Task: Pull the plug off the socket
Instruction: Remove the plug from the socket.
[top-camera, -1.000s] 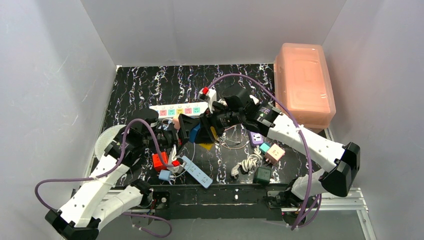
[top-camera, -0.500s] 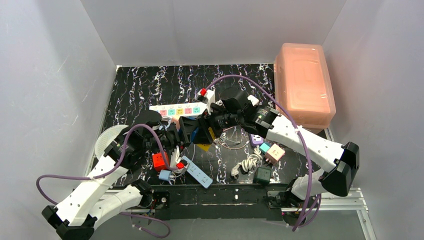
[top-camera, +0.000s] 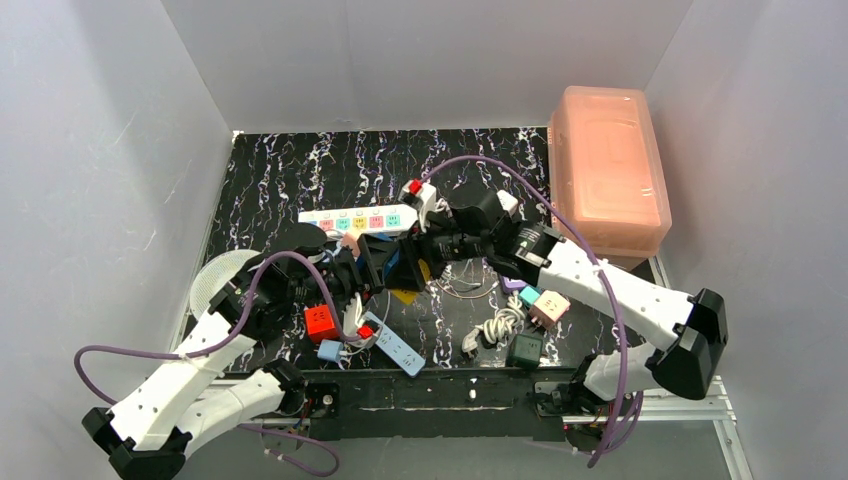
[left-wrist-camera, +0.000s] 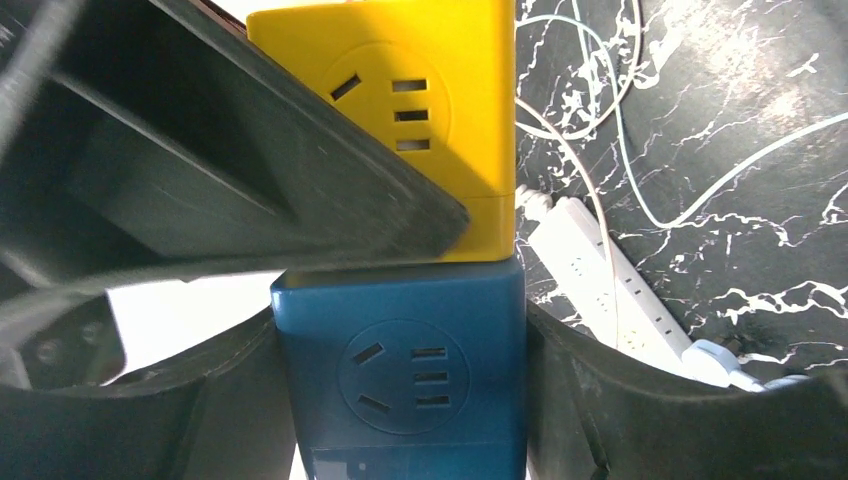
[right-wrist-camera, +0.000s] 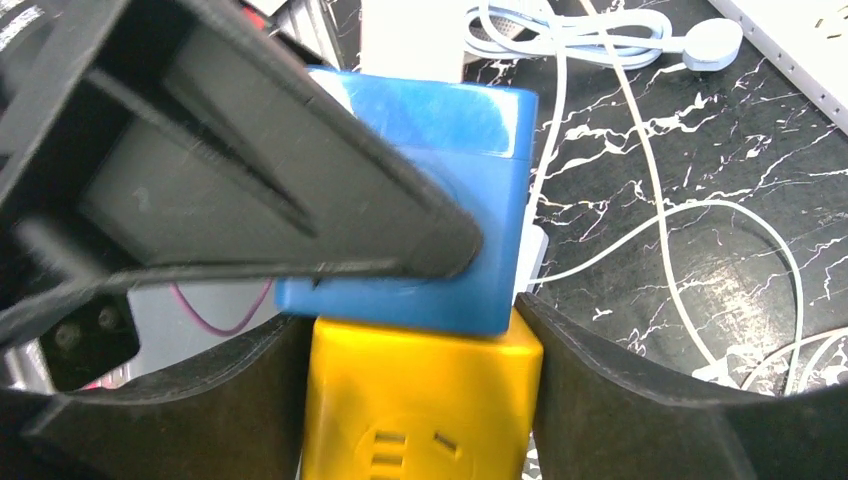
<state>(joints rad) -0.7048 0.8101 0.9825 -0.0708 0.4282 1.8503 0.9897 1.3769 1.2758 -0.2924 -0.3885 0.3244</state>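
Observation:
A blue cube adapter (left-wrist-camera: 400, 370) and a yellow cube adapter (left-wrist-camera: 430, 110) are pressed together face to face, held above the table. My left gripper (left-wrist-camera: 400, 400) is shut on the blue cube, a finger against each side. My right gripper (right-wrist-camera: 425, 410) is shut on the yellow cube (right-wrist-camera: 420, 410) in the same way. Whether plug pins join the two cubes is hidden. From above, both grippers meet at the table's middle, left gripper (top-camera: 372, 264), right gripper (top-camera: 425, 250). Behind them lies the socket (top-camera: 358, 221), a long white strip with pastel faces.
A pink lidded box (top-camera: 608, 170) stands at the back right. A slim light-blue strip (top-camera: 395, 343) and a red cube (top-camera: 320, 320) lie near the front. Pink, teal and dark green adapters (top-camera: 535, 310) and white cords (top-camera: 495, 325) lie under the right arm.
My left gripper is still shut on the blue cube. The right arm has shifted slightly, still gripping the yellow cube.

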